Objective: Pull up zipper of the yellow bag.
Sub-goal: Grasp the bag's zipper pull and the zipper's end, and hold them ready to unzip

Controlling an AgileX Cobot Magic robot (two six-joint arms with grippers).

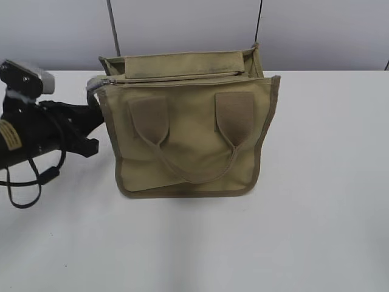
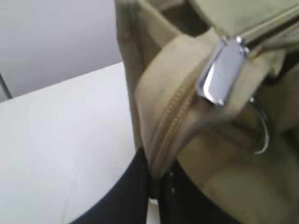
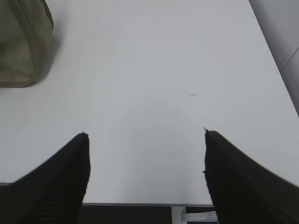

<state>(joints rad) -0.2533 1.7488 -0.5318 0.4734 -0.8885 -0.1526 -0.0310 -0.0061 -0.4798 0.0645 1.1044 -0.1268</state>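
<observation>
The yellow bag stands upright on the white table, handles facing me. Its zipper runs along the top edge, with the silver pull tab at the left end. In the left wrist view the pull tab hangs above the zip line. My left gripper is shut on the fabric end of the zipper at the bag's top left corner. My right gripper is open and empty over bare table; it is out of the exterior view. A bag corner shows at its upper left.
The white table stretches around the bag. A grey wall stands behind it. The table's near edge lies just under the right gripper. The left arm's black body and cable lie left of the bag.
</observation>
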